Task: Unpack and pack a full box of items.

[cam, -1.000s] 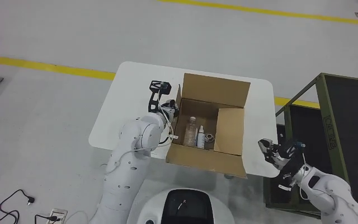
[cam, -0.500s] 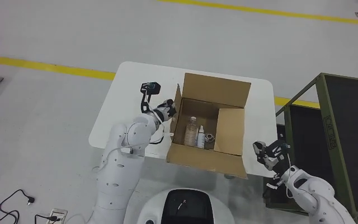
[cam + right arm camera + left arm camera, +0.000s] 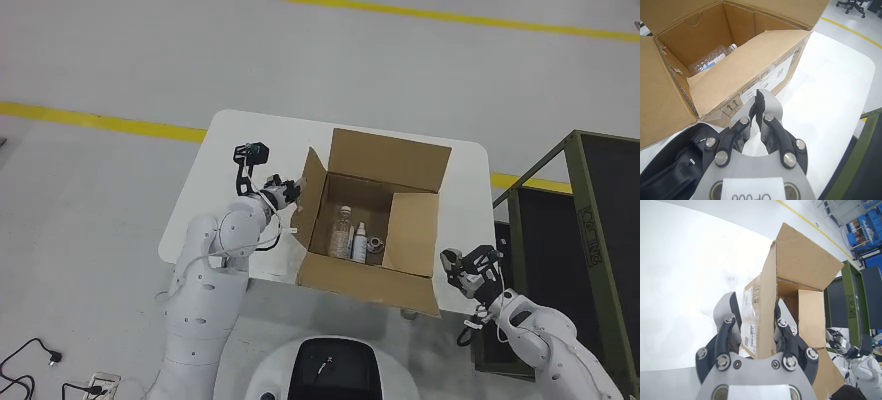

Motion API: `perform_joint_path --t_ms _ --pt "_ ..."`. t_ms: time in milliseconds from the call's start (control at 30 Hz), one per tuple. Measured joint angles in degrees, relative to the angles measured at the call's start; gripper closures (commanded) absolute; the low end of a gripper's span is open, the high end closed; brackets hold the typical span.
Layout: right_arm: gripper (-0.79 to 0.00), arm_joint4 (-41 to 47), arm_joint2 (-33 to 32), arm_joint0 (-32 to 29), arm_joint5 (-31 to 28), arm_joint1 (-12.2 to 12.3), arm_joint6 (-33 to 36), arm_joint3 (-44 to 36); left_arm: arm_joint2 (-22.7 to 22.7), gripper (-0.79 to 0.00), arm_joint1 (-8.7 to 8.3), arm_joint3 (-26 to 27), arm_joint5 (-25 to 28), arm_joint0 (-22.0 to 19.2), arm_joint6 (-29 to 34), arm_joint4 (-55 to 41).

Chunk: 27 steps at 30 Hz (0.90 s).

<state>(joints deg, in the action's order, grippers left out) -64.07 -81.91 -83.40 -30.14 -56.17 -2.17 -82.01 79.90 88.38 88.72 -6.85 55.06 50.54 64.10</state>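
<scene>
Left gripper spread astride cardboard box flap (clear bottle inside); right gripper pinched together, empty

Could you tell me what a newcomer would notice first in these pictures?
The open cardboard box stands out in the middle of the white table, with a clear bottle and a small white bottle inside. The left claw is open astride the box's side flap, while the right claw sits shut beside the opposite side.

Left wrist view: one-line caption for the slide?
Left gripper, open, straddles the raised side flap of the cardboard box on the white table.
</scene>
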Motion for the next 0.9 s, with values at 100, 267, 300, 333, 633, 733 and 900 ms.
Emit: perform_joint_path --t_ms 100,267,300,333,633,733,900 --pt "0.000 -0.02 0.09 0.27 -0.50 -0.06 0.01 0.39 -1.64 -0.785 -0.29 -0.57 -0.88 -0.41 -0.19 6.13" --pt "0.000 0.02 0.11 0.47 -1.04 -0.15 0.18 0.66 -4.20 -0.785 -0.68 -1.68 -1.64 -1.00 0.28 15.19" --pt "0.000 0.05 0.12 0.52 -1.10 -0.17 0.26 0.66 -4.78 -0.785 -0.74 -2.07 -1.82 -1.16 0.64 17.20" --pt "0.000 0.07 0.12 0.61 -1.17 -0.19 0.37 0.64 -5.55 -0.785 -0.81 -2.67 -2.00 -1.39 1.24 19.76" --pt "0.000 0.42 -0.05 0.99 -1.73 -0.33 0.67 0.42 -9.45 -0.785 -0.55 -7.75 -3.87 -2.38 2.59 28.07" --pt "0.000 0.35 -0.06 1.03 -1.93 -0.38 0.56 0.50 -9.78 -0.785 -0.43 -9.14 -4.54 -2.66 2.30 28.54" --pt "0.000 0.39 0.19 1.18 -2.34 -0.49 0.53 0.73 -10.02 -0.785 -0.29 -11.42 -5.65 -3.05 1.51 29.70"
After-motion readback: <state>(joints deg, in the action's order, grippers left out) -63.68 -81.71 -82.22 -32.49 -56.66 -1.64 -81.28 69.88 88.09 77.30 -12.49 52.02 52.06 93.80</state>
